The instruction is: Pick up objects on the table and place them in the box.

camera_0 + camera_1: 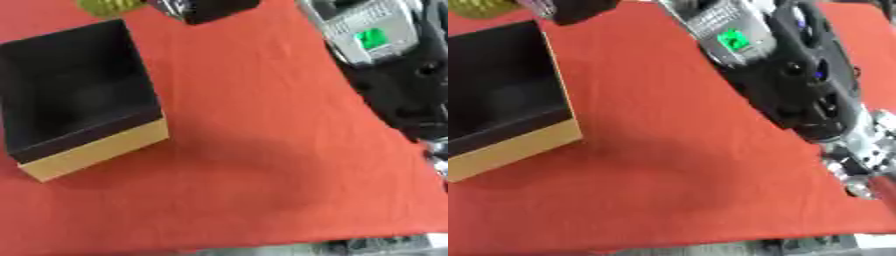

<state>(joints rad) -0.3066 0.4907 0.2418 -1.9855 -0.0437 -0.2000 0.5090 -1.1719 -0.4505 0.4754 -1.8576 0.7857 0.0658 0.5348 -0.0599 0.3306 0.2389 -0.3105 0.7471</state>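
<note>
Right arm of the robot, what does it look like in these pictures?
The right arm is bulky and mostly black, with a silver-grey ribbed section near the top bearing a small green marking. Small round fittings dot its black shell, and it narrows to silver metal joint parts at the lower end. Part of its black hand is visible at the top edge.

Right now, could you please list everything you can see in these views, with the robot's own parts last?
Box: one, black inside with a tan outer wall, left side of the table, open; its inside looks empty.
Tablecloth: one, red, covering the table.
Yellow-green object: one, at the top edge beyond the box, cut off by the frame.
Robot hand: one, black, at the top edge, right of the yellow-green object; partly in view.
Robot arm: one, black and silver with a green mark, along the right side; its hand shows only in part.
</note>
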